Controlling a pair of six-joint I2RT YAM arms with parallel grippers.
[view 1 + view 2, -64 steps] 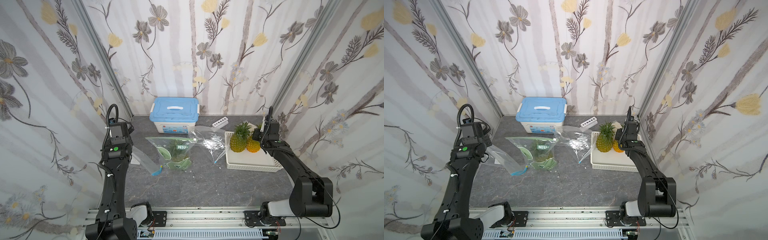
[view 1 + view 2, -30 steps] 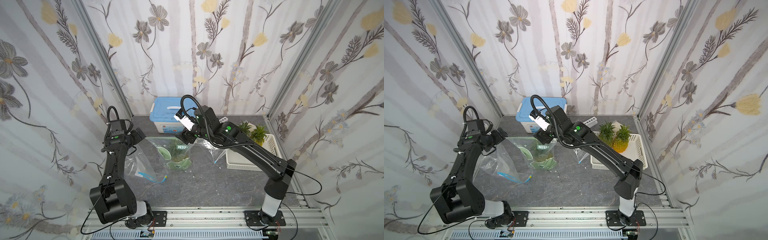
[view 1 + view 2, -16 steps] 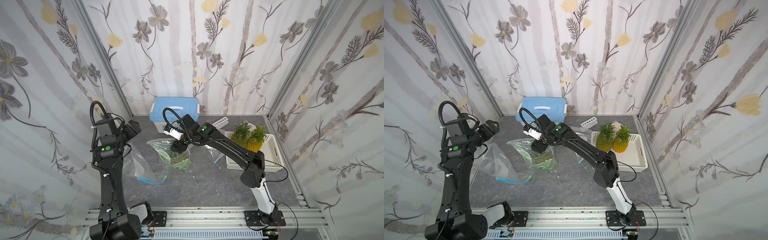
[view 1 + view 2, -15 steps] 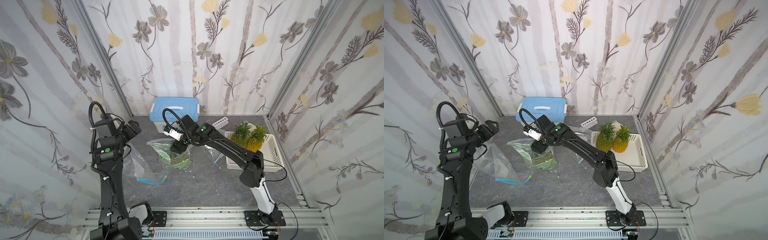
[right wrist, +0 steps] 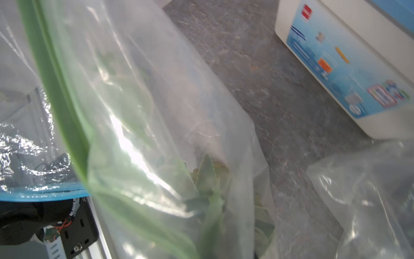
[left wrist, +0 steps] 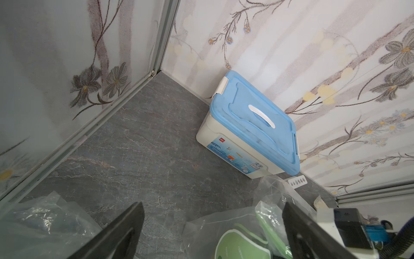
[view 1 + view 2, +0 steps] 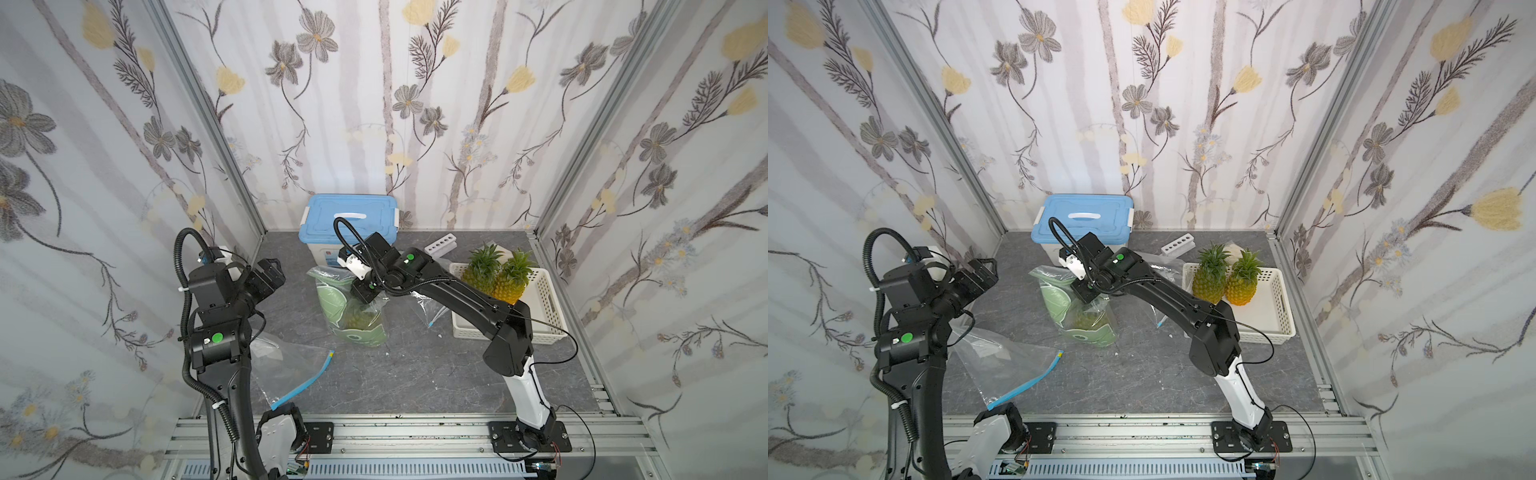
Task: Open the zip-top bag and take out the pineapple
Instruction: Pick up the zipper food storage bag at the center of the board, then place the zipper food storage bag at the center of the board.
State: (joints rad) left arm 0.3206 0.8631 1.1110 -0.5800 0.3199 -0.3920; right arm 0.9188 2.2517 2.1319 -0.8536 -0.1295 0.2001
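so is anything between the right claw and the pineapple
Yes, the plastic of the bag. The pineapple sits low inside it, the right claw is at the bag's top, and the right wrist view shows its leaves only through the film.

Zip-top bag (image 7: 347, 307): translucent, green-printed, green zip strip, standing roughly upright at the middle of the table (image 7: 415, 374). Pineapple (image 7: 359, 320): inside, low down, leaves visible through the plastic. Zip state indeterminable.

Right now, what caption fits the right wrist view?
Pineapple crown seen through the clear green-zip bag, white storage box nearby on the grey table.
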